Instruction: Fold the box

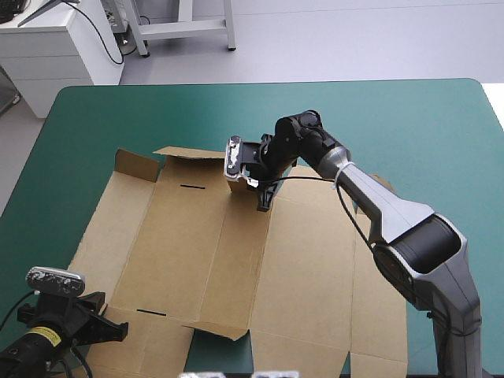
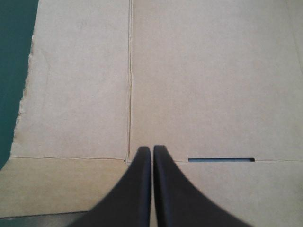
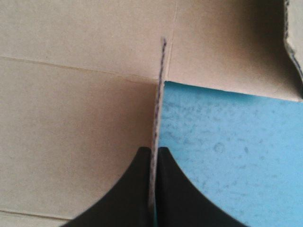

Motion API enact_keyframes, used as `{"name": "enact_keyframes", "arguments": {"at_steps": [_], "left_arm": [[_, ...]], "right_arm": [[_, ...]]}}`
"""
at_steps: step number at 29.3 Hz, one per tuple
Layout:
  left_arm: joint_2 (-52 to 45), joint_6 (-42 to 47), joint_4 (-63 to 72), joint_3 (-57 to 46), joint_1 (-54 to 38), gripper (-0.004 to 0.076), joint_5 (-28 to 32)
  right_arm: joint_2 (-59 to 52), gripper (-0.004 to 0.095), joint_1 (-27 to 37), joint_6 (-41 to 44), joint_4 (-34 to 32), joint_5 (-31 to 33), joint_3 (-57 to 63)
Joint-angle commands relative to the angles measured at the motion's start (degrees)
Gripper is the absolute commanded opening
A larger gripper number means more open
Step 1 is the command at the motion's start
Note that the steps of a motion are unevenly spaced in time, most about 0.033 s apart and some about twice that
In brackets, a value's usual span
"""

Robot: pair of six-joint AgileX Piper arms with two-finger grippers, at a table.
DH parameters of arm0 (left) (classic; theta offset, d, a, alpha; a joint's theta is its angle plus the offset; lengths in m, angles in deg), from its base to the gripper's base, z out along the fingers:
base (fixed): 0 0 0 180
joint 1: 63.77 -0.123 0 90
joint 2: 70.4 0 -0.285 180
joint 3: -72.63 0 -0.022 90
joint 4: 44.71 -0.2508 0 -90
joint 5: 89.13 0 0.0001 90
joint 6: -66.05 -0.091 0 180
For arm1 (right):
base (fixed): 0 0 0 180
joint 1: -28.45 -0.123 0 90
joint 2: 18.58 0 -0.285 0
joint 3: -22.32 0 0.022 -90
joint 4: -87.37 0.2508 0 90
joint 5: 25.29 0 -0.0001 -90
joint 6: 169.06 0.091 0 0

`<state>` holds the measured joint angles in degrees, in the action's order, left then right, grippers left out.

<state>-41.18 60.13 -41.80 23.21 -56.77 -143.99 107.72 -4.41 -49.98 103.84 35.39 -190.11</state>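
My right gripper (image 3: pixel 154 150) has its two broad black fingers pressed almost together on a thin edge of the box (image 1: pixel 197 252), a cut sheet of brown corrugated board. That edge stands upright and runs straight ahead from between my fingertips. To one side of it lies flat brown board crossed by fold lines. To the other side is a bare patch of the teal-green table cover (image 1: pixel 409 126), with more board beyond it. From above, this grip sits at the box's far edge, about midway along it.

My left gripper (image 2: pixel 152 149) has its jaws together, the black fingers meeting in one pointed arch with only a hairline between them. It hangs over the box's near-left part; I cannot tell whether the tips touch the board. A long fold crease (image 2: pixel 129 94) runs ahead from them, and just beside them a narrow dark slot (image 2: pixel 221 160) is cut along a cross crease.

The box lies spread open across the middle of the table, reaching its near edge. A small corner flap (image 1: pixel 135 164) at the far left is tilted up.
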Motion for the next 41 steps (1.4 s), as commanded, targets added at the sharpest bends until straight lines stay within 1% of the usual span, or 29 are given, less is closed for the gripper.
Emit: {"name": "enact_keyframes", "arguments": {"at_steps": [1, 5, 7, 9, 13, 15, 18, 20, 23, 26, 30, 34, 36, 37, 39, 40, 41], "left_arm": [[0.51, 0.46, 0.62, 1.75, -0.16, -0.0008, 2.97], [0.51, 0.46, 0.62, 1.75, -0.16, -0.0008, 2.97], [0.51, 0.46, 0.62, 1.75, -0.16, -0.0008, 2.97], [0.51, 0.46, 0.62, 1.75, -0.16, -0.0008, 2.97], [0.51, 0.46, 0.62, 1.75, -0.16, -0.0008, 2.97], [0.51, 0.60, 0.51, 1.75, -0.16, -0.0008, 2.97], [0.51, 0.60, 0.51, 1.75, -0.16, -0.0008, 2.97], [0.51, 0.60, 0.51, 1.75, -0.16, -0.0008, 2.97], [0.51, 0.60, 0.51, 1.75, -0.16, -0.0008, 2.97], [0.51, 0.60, 0.51, 1.75, -0.16, -0.0008, 2.97], [0.51, 0.60, 0.51, 1.75, -0.16, -0.0008, 2.97], [0.51, 0.60, 0.51, 1.75, -0.16, -0.0008, 2.97], [0.51, 0.60, 0.51, 1.75, -0.16, -0.0008, 3.11], [0.51, 0.60, 0.51, 1.75, -0.16, -0.0008, 3.24], [0.51, 0.60, 0.51, 1.75, -0.16, -0.0008, 4.13], [0.51, 0.60, 0.51, 1.75, -0.16, -0.0008, 4.74], [0.51, 0.60, 0.51, 1.75, -0.16, -0.0008, 5.16]], "right_arm": [[-3.47, -0.0021, 0.01, -0.94, 0.14, -1.56, -1.98], [-3.47, 0.0012, -0.03, -0.47, -4.18, -3.04, -1.98], [-3.47, 0.0067, -0.45, 0.40, -7.96, -3.52, -1.98], [-3.47, 0.0138, -0.70, 1.18, -9.98, -3.81, -1.98], [-3.47, 0.0292, -0.70, 2.28, -8.28, -4.57, -1.98], [-3.47, 0.0349, -0.70, 2.28, -7.74, -4.70, -1.98], [-3.73, 0.0374, -0.82, 4.05, -8.58, -4.70, -1.98], [-4.33, 0.0374, -0.82, 6.63, -10.71, -4.12, -1.98], [-6.39, 0.0372, -0.82, 11.63, -16.86, -2.18, -1.98], [-9.11, 0.0372, -0.82, 15.13, -21.19, -0.09, -2.01], [-13.11, 0.0372, -0.82, 18.30, -24.22, 1.20, -2.01], [-16.81, 0.0365, -0.46, 21.23, -24.82, 3.65, -2.01], [-18.06, 0.0317, 0.17, 24.28, -25.05, 6.38, -2.01], [-18.71, 0.0269, 0.69, 26.23, -25.71, 7.98, -2.01], [-19.39, 0.0135, 1.44, 28.78, -27.29, 10.68, -2.01], [-20.12, 0.0021, 2.29, 31.22, -28.00, 10.68, -1.67], [-20.70, -0.0019, 2.92, 32.07, -28.00, 10.68, -1.53]]}}
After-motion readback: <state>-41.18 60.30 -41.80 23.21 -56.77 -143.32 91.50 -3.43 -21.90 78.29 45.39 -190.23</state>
